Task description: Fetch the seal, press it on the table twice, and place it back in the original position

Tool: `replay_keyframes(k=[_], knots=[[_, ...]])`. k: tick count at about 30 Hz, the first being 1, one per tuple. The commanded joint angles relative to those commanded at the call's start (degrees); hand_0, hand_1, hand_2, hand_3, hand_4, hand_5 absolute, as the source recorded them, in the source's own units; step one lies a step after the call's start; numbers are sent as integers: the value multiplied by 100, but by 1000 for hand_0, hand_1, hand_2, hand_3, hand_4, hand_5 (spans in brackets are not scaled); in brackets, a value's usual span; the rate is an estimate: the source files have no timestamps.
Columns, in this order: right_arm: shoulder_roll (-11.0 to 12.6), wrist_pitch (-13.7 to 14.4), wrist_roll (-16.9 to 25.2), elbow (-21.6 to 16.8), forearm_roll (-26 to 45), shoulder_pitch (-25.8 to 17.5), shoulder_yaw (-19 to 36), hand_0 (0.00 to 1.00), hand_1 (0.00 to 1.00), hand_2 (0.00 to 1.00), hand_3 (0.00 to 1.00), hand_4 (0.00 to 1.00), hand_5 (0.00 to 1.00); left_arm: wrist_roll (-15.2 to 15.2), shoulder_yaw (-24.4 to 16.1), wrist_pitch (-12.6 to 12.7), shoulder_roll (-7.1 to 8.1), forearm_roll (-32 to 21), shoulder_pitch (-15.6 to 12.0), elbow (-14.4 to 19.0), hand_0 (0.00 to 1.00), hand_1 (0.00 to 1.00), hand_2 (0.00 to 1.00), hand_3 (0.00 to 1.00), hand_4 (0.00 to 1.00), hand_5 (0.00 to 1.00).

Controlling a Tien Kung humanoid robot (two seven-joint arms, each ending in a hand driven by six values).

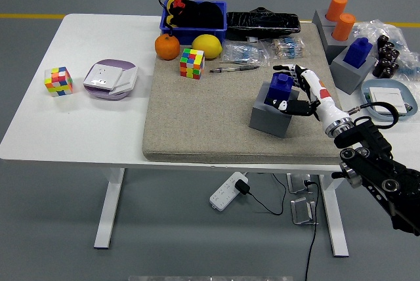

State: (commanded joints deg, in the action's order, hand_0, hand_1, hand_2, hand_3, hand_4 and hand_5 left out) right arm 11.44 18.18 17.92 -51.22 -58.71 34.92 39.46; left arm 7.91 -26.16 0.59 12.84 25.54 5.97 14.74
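The blue seal [279,88] stands upright in its grey block holder [269,117] on the beige mat [197,123]. My right hand [293,86] is right beside the seal on its right. Its fingers [289,69] reach out past the seal's far top edge and its thumb [284,104] lies at the seal's near side. The fingers look loosened, not clamped on the seal. A second blue seal [359,51] sits in another grey holder [352,73] at the right. My left arm is not in view.
At the back of the mat stand an orange [167,46], a lemon [207,45], a Rubik's cube [192,63], a blue bin [194,25], pens [233,68] and plastic bags [262,23]. Orange cylinders [340,17] are at the back right. Another cube [58,81] and a purple box [110,79] lie at the left.
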Motion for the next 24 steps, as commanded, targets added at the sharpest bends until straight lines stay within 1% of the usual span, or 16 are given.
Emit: replay_keyframes(k=[10,11,16,17,22,23,24], knots=[[9,-26,35,-1,9,-3,45,807,762,760,780,946,2,0,-4,-2,-7,5,-5,3,718,690,679,716,643,239],[13,-33,39,-4,9,-4,57,829,797,794,798,995,2,0,-6,-2,-7,6,-6,3,718,689,679,716,643,238],[68,-112,54,-63,-4,-26,172,829,797,794,798,995,2,0,-19,-3,-12,5,-13,0,718,689,679,716,643,238],[86,-130,57,-82,-6,-35,202,876,831,821,837,998,160,0,-21,-4,-12,6,-14,1,718,690,679,718,643,238],[194,-200,55,-202,-35,-95,350,876,831,821,837,998,160,1,-23,-6,-15,2,-15,-3,718,690,679,718,643,238],[212,-212,55,-230,-44,-110,379,888,842,830,845,998,210,0,-27,-6,-15,4,-15,-3,719,690,681,718,643,239],[249,-237,53,-297,-69,-145,431,888,842,830,845,998,210,-1,-32,-6,-16,7,-16,-1,719,690,681,718,643,239]])
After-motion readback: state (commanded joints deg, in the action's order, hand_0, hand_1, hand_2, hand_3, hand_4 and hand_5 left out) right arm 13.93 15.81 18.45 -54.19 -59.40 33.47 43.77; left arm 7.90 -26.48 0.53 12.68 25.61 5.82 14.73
